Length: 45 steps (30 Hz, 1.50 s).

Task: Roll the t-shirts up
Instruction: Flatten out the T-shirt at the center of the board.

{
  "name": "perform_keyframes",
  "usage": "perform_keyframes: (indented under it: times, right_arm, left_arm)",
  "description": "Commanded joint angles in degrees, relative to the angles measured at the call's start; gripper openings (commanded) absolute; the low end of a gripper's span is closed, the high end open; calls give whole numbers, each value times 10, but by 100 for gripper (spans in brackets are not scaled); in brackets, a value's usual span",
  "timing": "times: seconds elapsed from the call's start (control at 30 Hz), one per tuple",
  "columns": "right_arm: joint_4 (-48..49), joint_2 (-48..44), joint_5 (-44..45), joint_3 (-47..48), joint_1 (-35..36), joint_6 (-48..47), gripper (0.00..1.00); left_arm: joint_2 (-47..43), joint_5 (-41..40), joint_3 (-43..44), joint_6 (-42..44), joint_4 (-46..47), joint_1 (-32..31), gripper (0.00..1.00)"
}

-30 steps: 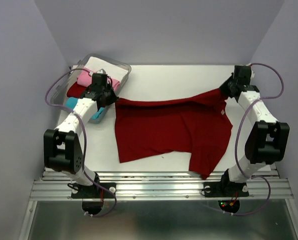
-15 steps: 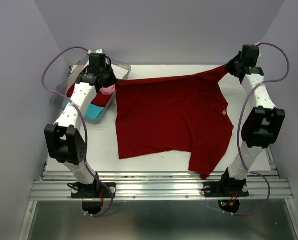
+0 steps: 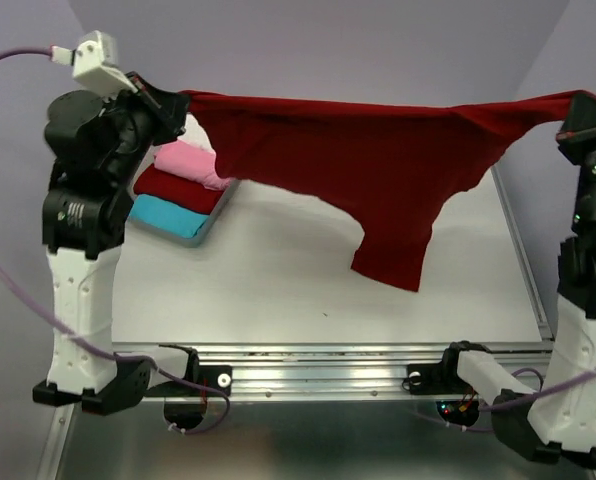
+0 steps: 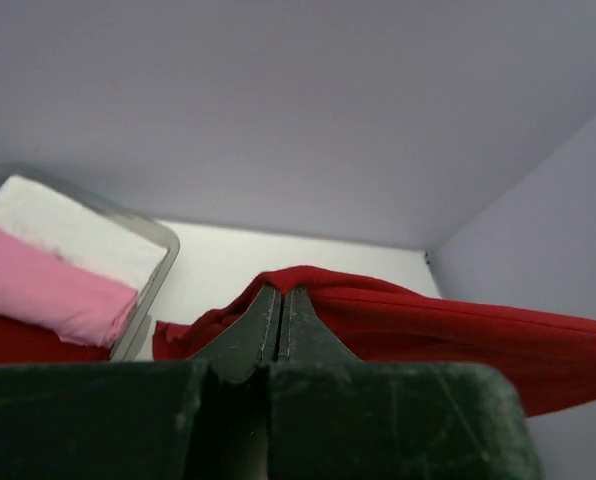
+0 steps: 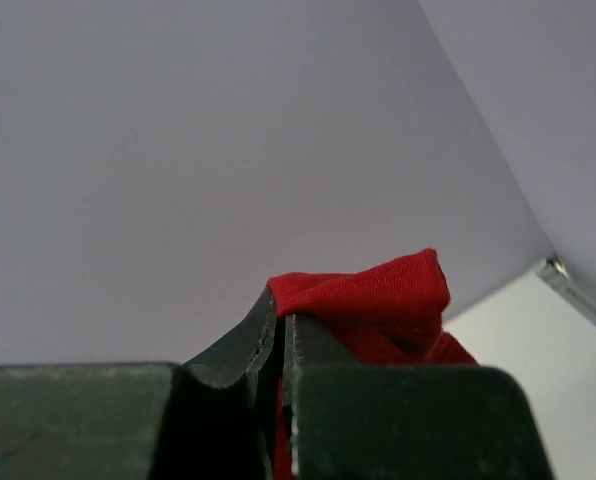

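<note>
Nearest me, the front of the bench (image 3: 278, 300) lies bare. Above its middle hangs the large dark red t-shirt (image 3: 378, 170), lifted and stretched between both arms. Its lowest flap droops toward the bench right of centre, and I cannot tell whether the tip brushes the surface or hangs just clear.

The left hand (image 3: 173, 100) is clenched on one end of the shirt's top edge. In its wrist view the fingertips meet with red cloth bunched just beyond them. The right hand (image 3: 568, 115) is clenched on the other end, high at the right, with a wad of red fabric poking past its tips. The top edge runs nearly taut from one hand to the other, while the body sags unevenly and is deeper on the right.

At the far left, below the left hand, the clear bin (image 4: 163, 255) holds the pink shirt (image 3: 188, 165), the second dark red shirt (image 3: 178, 190) and the cyan shirt (image 3: 173, 215). The white shirt (image 4: 68, 230) shows behind them in the left wrist view.

I judge this to be the spreading step, so no rolling has begun. Next I would lower both hands together and draw the cloth toward me so it lands flat and unwrinkled. I would keep the tension even and steer the left end clear of the bin.
</note>
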Motion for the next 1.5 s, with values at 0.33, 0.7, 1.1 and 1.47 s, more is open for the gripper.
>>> perform_keyframes:
  times: [0.33, 0.7, 1.1, 1.47]
  right_arm:
    - [-110, -64, 99, 223, -7, -69, 1]
    - [-170, -66, 117, 227, -7, -88, 1]
    - [-71, 60, 128, -58, -7, -113, 1]
    - [75, 352, 130, -135, -7, -69, 1]
  left_arm:
    - [-97, -13, 155, 28, -16, 3, 0]
    - [-98, -9, 76, 23, 10, 3, 0]
    - [-40, 14, -254, -12, 124, 3, 0]
    - [368, -27, -52, -2, 182, -14, 0]
